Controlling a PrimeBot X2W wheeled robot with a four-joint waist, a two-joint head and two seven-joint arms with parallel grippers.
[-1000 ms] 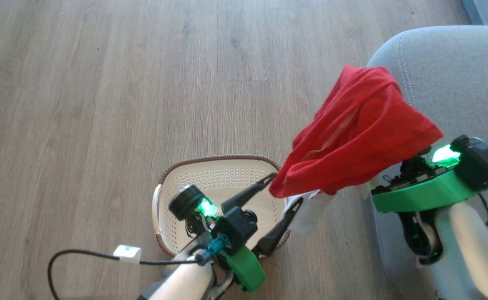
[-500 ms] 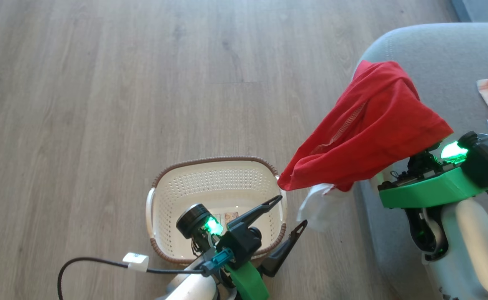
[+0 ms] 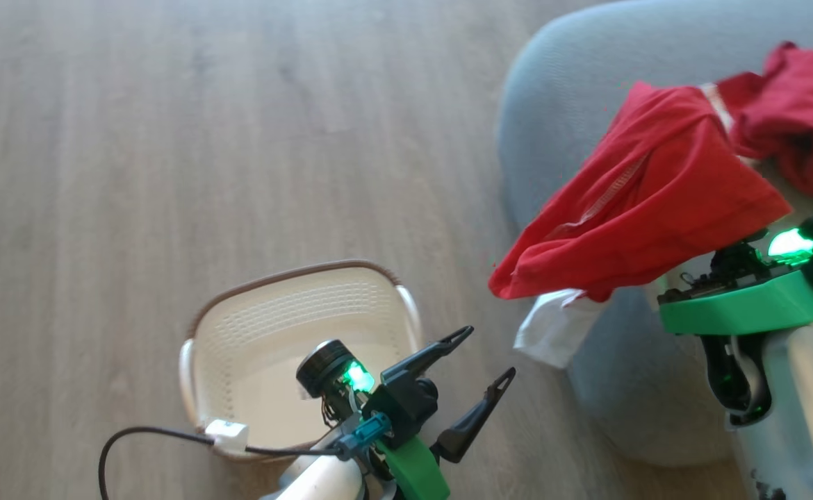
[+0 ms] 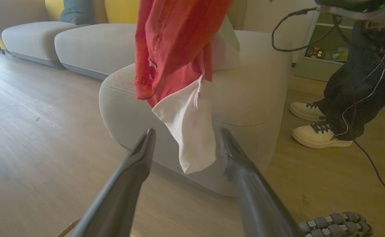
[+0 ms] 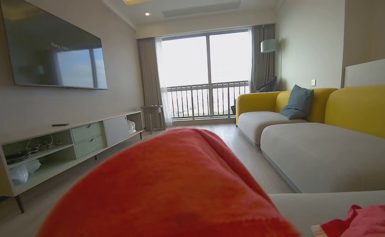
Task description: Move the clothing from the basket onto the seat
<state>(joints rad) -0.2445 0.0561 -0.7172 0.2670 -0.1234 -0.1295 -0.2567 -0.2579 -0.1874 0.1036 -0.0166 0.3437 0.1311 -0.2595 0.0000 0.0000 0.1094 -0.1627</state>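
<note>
A red garment (image 3: 643, 201) with a white band (image 3: 556, 326) is draped over my right gripper, above the left edge of the grey seat (image 3: 566, 83). The cloth hides that gripper's fingers; its green wrist mount (image 3: 740, 309) shows below. In the right wrist view this garment (image 5: 179, 187) covers the fingers. A second red garment (image 3: 795, 111) lies crumpled on the seat. The cream basket (image 3: 295, 271) stands on the floor with nothing red in it. My left gripper (image 3: 490, 352) is open beside the basket's right side. The white band (image 4: 189, 131) hangs just beyond its fingertips.
A person's feet in white shoes (image 4: 317, 135) stand right of the seat, with a cable trailing down. More grey sofa cushions (image 4: 90, 42) lie further back. A black cable with a white connector (image 3: 226, 434) crosses the basket's near rim. Wood floor (image 3: 170, 139) spreads to the left.
The head camera has turned right, so the basket has slid left in the picture. My right arm has carried the red garment further over the seat. The left gripper stays open.
</note>
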